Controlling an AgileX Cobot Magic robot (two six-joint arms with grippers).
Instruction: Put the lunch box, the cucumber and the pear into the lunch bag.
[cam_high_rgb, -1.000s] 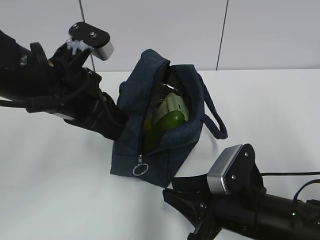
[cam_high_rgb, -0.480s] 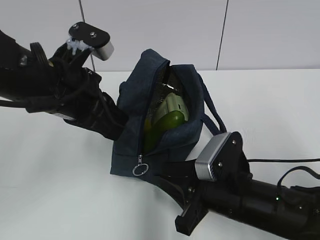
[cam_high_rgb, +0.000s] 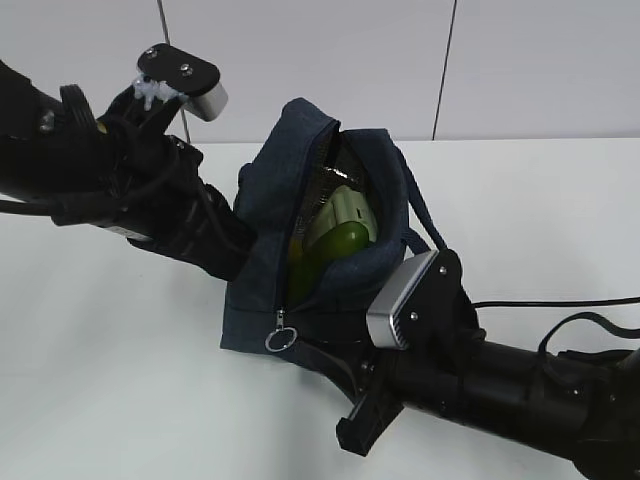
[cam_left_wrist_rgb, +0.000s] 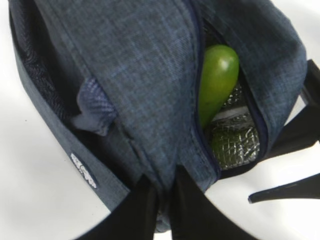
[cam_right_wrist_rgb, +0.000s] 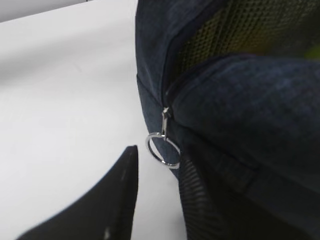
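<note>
The dark navy lunch bag (cam_high_rgb: 270, 190) lies on the white table with its zipper open. Inside it I see the pale green lid of the lunch box (cam_high_rgb: 340, 212) and a smooth green cucumber (cam_high_rgb: 335, 245), which also shows in the left wrist view (cam_left_wrist_rgb: 217, 75). The pear is not clearly in view. My left gripper (cam_left_wrist_rgb: 162, 177) is shut on a fold of the bag's fabric (cam_left_wrist_rgb: 125, 75) at its left side. My right gripper (cam_right_wrist_rgb: 159, 165) is open at the bag's near end, with the silver ring pull (cam_right_wrist_rgb: 162, 150) between its fingertips and untouched.
The bag's loop handle (cam_high_rgb: 435, 245) lies on the table at the bag's right, just above my right arm (cam_high_rgb: 500, 385). A white wall with panel seams stands behind the table. Silver foil lining (cam_left_wrist_rgb: 232, 145) shows inside the bag.
My right arm has moved up and left across the table, bringing its open fingers to the bag's near end by the ring pull. The left arm and the bag have stayed still.
</note>
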